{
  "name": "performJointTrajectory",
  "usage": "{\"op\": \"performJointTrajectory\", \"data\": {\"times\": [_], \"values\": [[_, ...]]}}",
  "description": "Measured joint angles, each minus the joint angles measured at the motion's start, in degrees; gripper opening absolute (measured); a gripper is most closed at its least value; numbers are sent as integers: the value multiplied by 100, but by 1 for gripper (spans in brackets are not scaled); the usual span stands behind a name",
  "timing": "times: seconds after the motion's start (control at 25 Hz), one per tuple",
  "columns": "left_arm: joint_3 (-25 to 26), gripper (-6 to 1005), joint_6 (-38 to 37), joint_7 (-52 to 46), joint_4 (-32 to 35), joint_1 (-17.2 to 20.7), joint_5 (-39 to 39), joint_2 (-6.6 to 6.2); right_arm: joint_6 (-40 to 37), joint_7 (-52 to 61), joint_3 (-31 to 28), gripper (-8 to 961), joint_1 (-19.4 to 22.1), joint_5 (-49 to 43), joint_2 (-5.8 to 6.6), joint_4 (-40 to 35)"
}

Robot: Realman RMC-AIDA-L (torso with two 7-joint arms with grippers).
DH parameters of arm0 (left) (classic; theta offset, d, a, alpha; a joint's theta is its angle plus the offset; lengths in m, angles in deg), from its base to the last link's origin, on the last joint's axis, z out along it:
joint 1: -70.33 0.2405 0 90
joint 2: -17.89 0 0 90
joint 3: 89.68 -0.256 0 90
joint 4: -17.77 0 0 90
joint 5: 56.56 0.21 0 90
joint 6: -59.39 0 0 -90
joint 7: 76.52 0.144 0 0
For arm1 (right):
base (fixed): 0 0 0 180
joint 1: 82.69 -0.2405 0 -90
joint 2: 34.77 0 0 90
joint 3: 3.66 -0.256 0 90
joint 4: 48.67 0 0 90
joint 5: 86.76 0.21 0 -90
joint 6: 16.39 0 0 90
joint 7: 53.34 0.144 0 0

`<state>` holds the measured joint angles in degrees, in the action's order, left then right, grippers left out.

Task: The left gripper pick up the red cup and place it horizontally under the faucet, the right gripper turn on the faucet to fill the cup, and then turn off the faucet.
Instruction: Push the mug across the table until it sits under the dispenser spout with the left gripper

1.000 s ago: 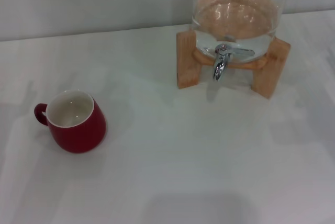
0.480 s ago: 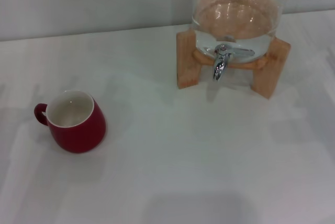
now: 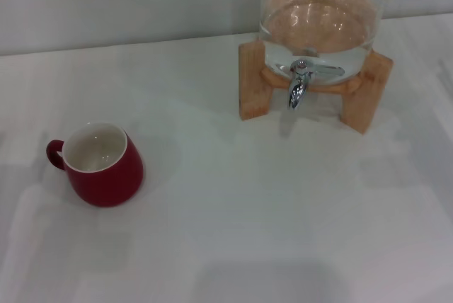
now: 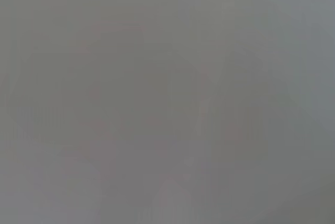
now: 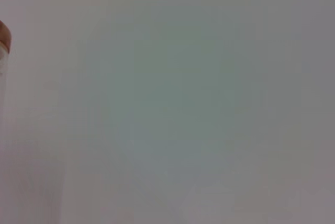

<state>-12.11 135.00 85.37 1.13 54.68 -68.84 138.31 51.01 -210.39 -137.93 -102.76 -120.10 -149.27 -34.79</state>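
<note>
Head view first: cup [image 3: 103, 166] sits upright on the white table [image 3: 248, 211], over on the robot's left and toward the near side, its loop handle pointing further left and its cream inside showing. Well apart from it, at the far right, stands the glass dispenser [image 3: 318, 13] on its wooden stand [image 3: 253, 80], with clear water in the bottom. The faucet [image 3: 299, 85] pokes out from the front of the glass between the two wooden legs, spout pointing down, lever lying off to the right. Nothing is under the spout but bare table. Neither gripper shows up from here, so I can't say how either one's jaws stand.

Left wrist view: only a flat grey blur, with faint reddish smudges I can't make out. No fingers in it.

Right wrist view: mostly pale blank surface. At one edge there's a sliver of orange-brown wood above something clear, probably part of the dispenser [image 5: 3, 51], though too little shows to be sure. No jaws here either.
</note>
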Motion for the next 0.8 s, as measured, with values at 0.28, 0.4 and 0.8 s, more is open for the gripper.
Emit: {"op": "performJointTrajectory", "data": {"times": [0.28,0.4,0.8], "values": [[-103,774,13,-5,-42,246,-17,17,-98,-2,19,673,-81,-31,11,14],[-193,775,14,-18,-66,332,-59,32,-157,-2,24,673,-121,-38,22,16],[-1160,785,-32,-10,-29,468,-963,11,-290,-3,24,673,-214,-53,60,19]]}}
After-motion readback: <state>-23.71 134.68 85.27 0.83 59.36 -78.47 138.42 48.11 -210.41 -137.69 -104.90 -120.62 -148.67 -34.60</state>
